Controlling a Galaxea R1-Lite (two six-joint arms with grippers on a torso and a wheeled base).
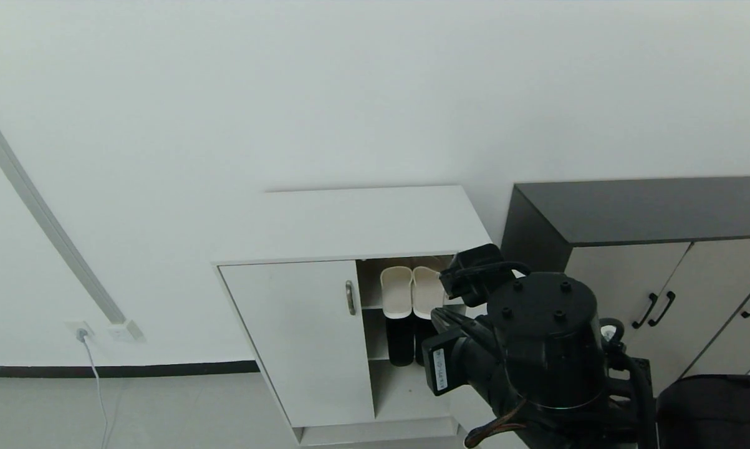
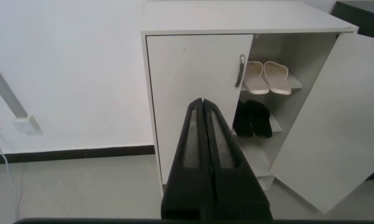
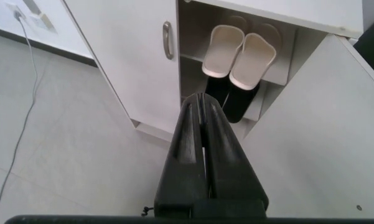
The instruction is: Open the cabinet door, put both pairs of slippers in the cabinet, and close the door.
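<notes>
Where cabinet (image 1: 362, 221) stands against white wall (image 1: 350, 93), grey floor (image 1: 163, 411).

Nothing legible shows in any view. A small white label (image 1: 439, 362) sits on the side of the black robot arm (image 1: 474, 369) in front of the cabinet (image 1: 350, 224) — it carries dark print, too small to make out.
</notes>
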